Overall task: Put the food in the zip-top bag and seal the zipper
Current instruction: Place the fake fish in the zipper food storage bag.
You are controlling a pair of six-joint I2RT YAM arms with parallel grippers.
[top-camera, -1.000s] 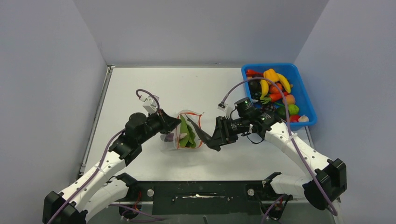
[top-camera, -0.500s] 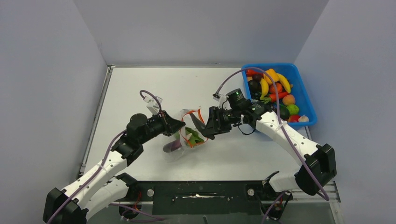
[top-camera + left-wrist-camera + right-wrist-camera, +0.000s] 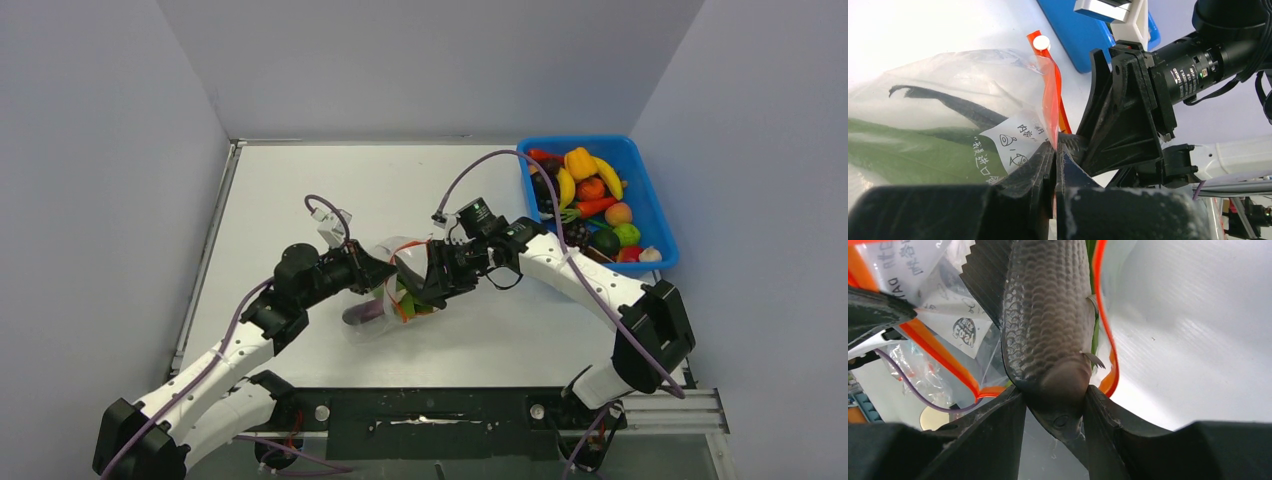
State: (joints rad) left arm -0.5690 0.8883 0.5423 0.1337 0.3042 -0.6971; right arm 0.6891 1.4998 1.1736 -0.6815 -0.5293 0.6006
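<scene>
The clear zip-top bag (image 3: pixel 392 262) lies at the table's middle, with a green leafy vegetable and a purple aubergine (image 3: pixel 361 313) inside. My left gripper (image 3: pixel 384 272) is shut on the bag's orange-red zipper (image 3: pixel 1050 102) and holds the mouth edge up; the pinch shows in the left wrist view (image 3: pixel 1055 148). My right gripper (image 3: pixel 424 291) is shut on the head of a dark grey scaled toy fish (image 3: pixel 1045 315). The fish's tail points into the open bag mouth, between the zipper's two sides (image 3: pixel 1105 340). More food (image 3: pixel 588 188) lies in the blue bin.
The blue bin (image 3: pixel 655 221) stands at the table's far right, full of toy fruits and vegetables. Both arms meet at the bag, their fingers close together. Grey walls enclose the table on three sides.
My right gripper has moved left with the fish, up to the bag mouth. The bag has shifted and tipped a little in my left gripper's hold.
</scene>
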